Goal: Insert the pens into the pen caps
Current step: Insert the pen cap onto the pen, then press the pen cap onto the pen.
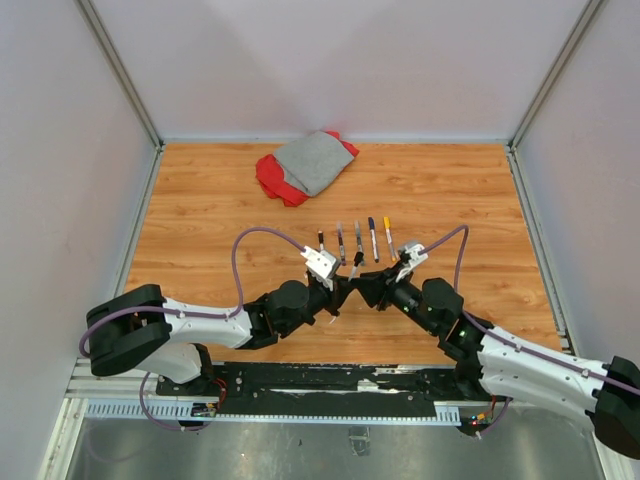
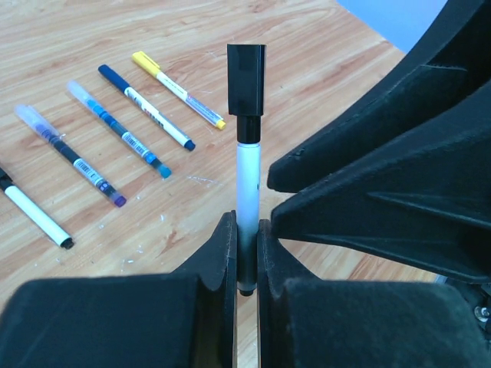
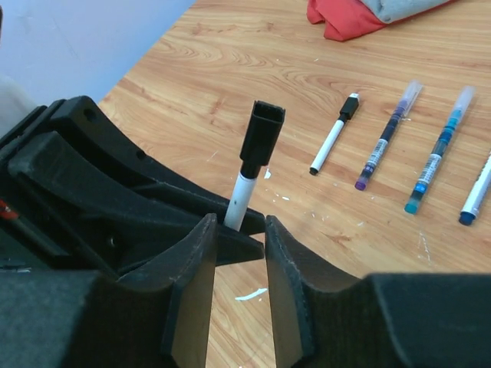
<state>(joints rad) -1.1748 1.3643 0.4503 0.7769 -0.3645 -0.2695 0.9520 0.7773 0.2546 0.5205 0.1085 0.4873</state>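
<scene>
Robot test cell in a lab, by the look: plain white panel walls [image 1: 350, 60] in aluminium framing [image 1: 121, 70]; wood-grain tabletop [image 1: 200, 210]; left arm [image 1: 210, 322] and right arm [image 1: 520, 362] bolted to a black slotted rail [image 1: 320, 382].

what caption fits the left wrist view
left jaws clamp a black-capped white pen upright, five more pens lying on the wooden table

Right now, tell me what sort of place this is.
Probably a robot lab test cell: a wood-grain table boxed in by plain white walls, two robot arms bolted to a metal rail at its near edge, pens laid in a row.
</scene>
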